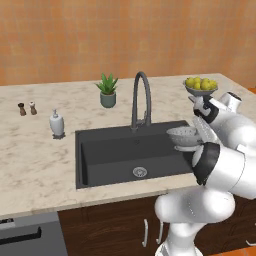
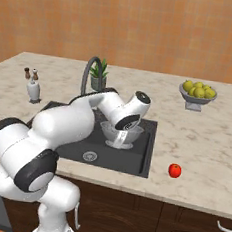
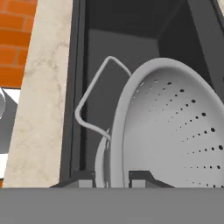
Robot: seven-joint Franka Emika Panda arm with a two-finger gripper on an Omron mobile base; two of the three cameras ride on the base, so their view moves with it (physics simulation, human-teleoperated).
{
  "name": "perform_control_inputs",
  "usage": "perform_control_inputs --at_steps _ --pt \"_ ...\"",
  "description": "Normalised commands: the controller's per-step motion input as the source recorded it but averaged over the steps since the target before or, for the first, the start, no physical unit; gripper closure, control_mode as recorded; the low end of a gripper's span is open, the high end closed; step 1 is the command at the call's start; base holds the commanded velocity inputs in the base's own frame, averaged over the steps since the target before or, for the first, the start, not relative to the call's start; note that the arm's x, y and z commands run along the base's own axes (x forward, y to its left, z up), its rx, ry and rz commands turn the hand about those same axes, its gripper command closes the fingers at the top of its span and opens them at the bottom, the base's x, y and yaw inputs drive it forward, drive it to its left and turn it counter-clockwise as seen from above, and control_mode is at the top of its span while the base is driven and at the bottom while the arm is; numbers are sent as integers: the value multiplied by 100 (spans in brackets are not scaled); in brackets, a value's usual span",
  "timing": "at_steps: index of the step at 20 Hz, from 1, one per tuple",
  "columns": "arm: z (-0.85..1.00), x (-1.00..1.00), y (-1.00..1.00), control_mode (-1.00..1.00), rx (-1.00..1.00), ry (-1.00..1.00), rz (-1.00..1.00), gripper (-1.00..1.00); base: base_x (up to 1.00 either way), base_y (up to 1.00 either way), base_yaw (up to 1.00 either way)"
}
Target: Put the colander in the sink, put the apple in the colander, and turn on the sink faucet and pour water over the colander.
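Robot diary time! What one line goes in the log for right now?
stage: colander into sink | tool: shut on colander rim | colander: held over sink | apple: on counter, right of sink | faucet: no water running

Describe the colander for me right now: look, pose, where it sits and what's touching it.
The colander is a silver-grey metal bowl, perforated in rows of small holes, with a thin wire loop handle at the side. The gripper is shut on its rim, one finger either side of the wall. It hangs at the right end of the dark sink, near the basin's right wall. Whether its foot touches the basin floor is unclear.
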Motion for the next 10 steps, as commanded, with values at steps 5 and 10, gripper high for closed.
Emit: perform_control_inputs --at_steps 5,10 --pt "0 0 31 -100 10 -1 39 100 0 0 0" --pt "-2 8 9 -100 13 0 38 100 0 0 0"
